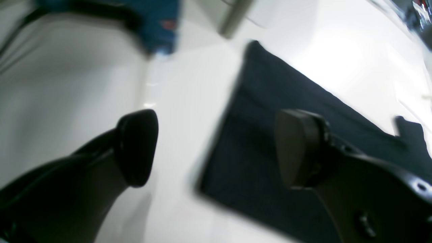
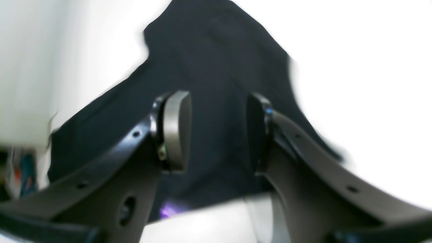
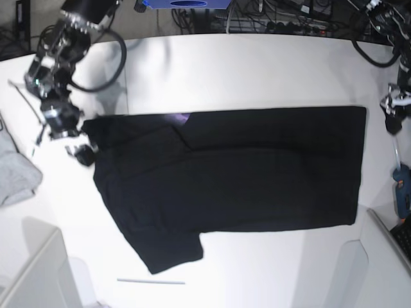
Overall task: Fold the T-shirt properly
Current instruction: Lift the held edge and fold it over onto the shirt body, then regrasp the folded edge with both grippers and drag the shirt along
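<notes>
The large plain black cloth T-shirt (image 3: 237, 176) lies flat on the white table (image 3: 257, 70), spread across the middle of it in the base view. Its upper part is folded over along a straight line, and one short sleeve (image 3: 170, 247) sticks out at the near left. A small purple spot of the inner neckband (image 3: 182, 117) shows at the far edge, near the left end.

The right gripper (image 2: 217, 131) is at the left side of the base view, just beside the left end of the T-shirt. In the right wrist view its two grey pads (image 2: 175, 130) stand apart with a clear gap, and only dark cloth is seen behind them — nothing is between the jaws.

The left gripper (image 1: 216, 148) is at the right side of the base view, near the right edge of the T-shirt. In the left wrist view its jaws are wide apart; one black finger (image 1: 136, 146) is over bare table, the other is over the cloth, and nothing is held. This view is blurred.

A light grey garment (image 3: 16, 170) lies at the far left of the table, apart from the T-shirt. A thin pale line shows on the table near the front edge, below the sleeve.
</notes>
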Action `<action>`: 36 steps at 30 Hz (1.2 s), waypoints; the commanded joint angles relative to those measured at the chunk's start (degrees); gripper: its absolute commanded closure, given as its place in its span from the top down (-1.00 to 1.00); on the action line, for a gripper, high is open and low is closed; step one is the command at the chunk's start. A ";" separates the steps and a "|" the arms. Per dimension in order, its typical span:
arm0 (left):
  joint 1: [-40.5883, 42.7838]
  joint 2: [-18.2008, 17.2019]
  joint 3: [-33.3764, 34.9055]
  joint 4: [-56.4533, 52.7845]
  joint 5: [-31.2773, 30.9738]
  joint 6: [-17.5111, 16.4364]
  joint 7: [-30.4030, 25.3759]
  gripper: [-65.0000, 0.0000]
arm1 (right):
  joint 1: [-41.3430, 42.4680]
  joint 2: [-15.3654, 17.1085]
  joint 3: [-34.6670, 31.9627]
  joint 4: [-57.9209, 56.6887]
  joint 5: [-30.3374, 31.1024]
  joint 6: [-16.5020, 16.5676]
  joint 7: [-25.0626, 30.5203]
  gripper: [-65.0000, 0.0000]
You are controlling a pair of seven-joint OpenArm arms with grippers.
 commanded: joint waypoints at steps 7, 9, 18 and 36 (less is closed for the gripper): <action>7.27 0.19 -0.56 -0.54 -4.72 -0.80 -1.23 0.59 | -8.94 -3.10 0.69 2.35 0.73 -0.79 0.90 -0.04; 7.00 0.19 -0.56 -2.65 -4.72 -0.80 -1.23 0.59 | -10.08 -3.19 0.60 2.26 0.81 -0.79 0.90 0.15; 1.20 0.27 4.54 -6.87 0.29 -0.54 -0.97 0.58 | -9.12 -3.63 0.51 -4.07 0.81 -0.79 5.12 0.29; -8.56 0.45 7.88 -15.58 9.96 -0.45 -1.05 0.58 | -1.20 -2.05 0.69 -17.78 0.46 -0.79 8.11 0.27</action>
